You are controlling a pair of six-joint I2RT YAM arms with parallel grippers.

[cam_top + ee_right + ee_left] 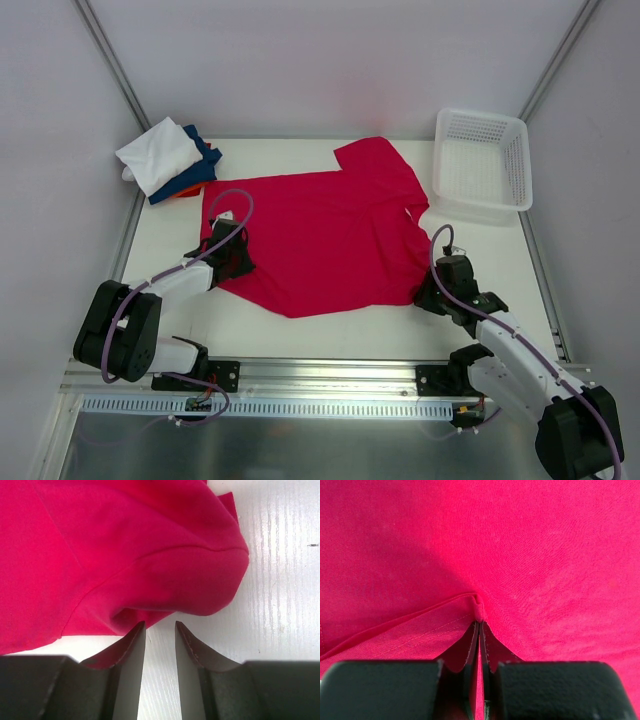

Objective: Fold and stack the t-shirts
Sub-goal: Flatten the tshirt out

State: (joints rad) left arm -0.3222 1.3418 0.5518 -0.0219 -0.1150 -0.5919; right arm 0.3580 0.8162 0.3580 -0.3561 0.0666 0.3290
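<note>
From above, the red t-shirt [320, 235] lies spread across the middle of the table [340, 335], its length seemingly running left edge to right. My left gripper [232, 252] sits on its left border and my right gripper [432, 290] is at its near-right corner. The folded shirts [170, 160] wait at the far-left corner, the basket [482, 160] at the far right.

On my left wrist, the left gripper [479, 625] is clamped on a pinch of red hem.

On my right wrist, the right gripper [160, 627] stands apart over bare table [280, 580]. The rumpled cloth edge [200, 590] is just ahead and not gripped.
</note>
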